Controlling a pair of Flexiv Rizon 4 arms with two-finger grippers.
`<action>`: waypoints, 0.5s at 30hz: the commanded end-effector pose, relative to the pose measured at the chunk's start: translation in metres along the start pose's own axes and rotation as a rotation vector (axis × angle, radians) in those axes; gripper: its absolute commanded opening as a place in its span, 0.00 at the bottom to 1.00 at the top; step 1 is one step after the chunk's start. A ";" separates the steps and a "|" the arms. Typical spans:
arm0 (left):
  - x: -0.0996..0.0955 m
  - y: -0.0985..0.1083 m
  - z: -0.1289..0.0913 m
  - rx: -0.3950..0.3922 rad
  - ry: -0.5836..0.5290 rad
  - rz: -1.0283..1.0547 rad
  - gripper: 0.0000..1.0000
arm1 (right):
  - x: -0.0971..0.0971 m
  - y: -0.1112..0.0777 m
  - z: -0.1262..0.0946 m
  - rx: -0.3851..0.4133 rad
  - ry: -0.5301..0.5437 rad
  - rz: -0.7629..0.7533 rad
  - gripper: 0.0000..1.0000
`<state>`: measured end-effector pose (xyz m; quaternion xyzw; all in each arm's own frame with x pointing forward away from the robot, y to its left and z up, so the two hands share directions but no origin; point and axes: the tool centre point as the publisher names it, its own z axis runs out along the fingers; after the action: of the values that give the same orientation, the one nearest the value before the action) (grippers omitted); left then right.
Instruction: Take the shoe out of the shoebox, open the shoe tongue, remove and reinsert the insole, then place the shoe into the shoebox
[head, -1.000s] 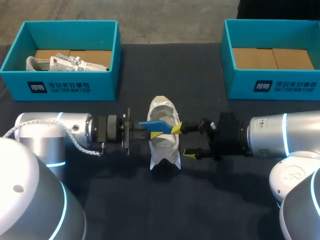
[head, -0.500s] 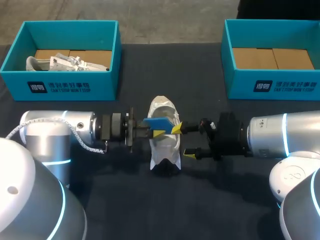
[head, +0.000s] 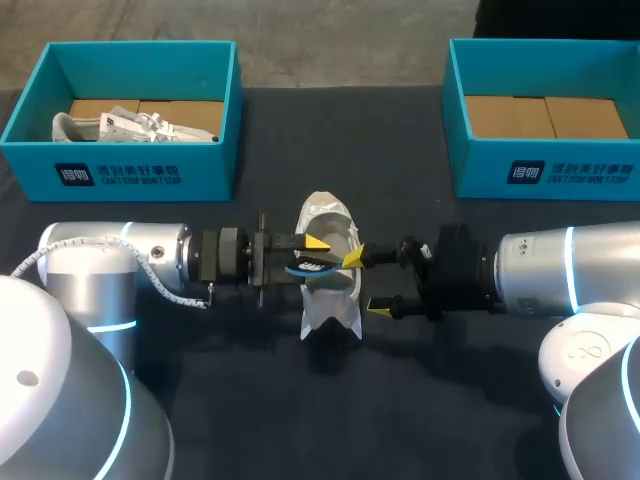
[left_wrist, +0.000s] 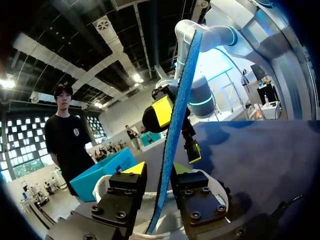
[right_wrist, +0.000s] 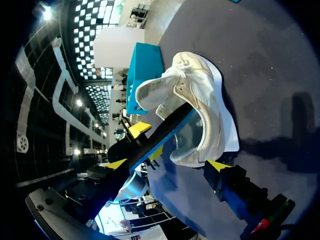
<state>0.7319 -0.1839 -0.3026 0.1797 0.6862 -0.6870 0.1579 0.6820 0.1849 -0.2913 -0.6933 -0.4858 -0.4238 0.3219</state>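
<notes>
since a second ago our left gripper (head: 310, 255) has rolled at the wrist, so the blue insole (head: 305, 268) that lay flat now stands on edge, and it has come slightly closer to the shoe (head: 330, 300); our right arm has not moved. the left gripper's jaws are closed on the insole, which runs up between them in the left wrist view. the right gripper (head: 365, 283) has its jaws apart: one yellow tip rests at the shoe's right rim, the other stands clear of it on the near side, so nothing is clamped. the white shoe sits on the dark table (head: 200, 400) in the middle, between the two arms, outside both boxes; the left box (head: 120, 175) holds a second shoe (head: 130, 125), and the right box (head: 545, 170) has none. we judge the step to be putting the insole back. the risk is that the thin edge catches on the rim or on the right tip and buckles instead of sliding in. since the shoe is only propped and not gripped, a push from the left could shove or tip it to the right. the insole could also twist in the jaws. the shoe's long axis runs near to far, with its rounded open end to the far side; we cannot say for sure which end is the toe.
</notes>
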 end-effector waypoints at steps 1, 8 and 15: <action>0.006 -0.010 -0.005 -0.004 -0.005 0.007 0.27 | 0.002 -0.001 0.002 -0.004 -0.009 0.001 1.00; 0.012 -0.017 -0.007 -0.004 0.002 0.027 0.02 | 0.002 -0.001 0.002 -0.004 -0.009 0.001 1.00; 0.013 -0.009 -0.005 -0.040 0.030 0.036 0.00 | 0.002 -0.001 0.002 -0.004 -0.009 0.001 1.00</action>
<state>0.7148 -0.1758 -0.3004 0.1980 0.6968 -0.6692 0.1655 0.6820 0.1849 -0.2913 -0.6933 -0.4858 -0.4238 0.3219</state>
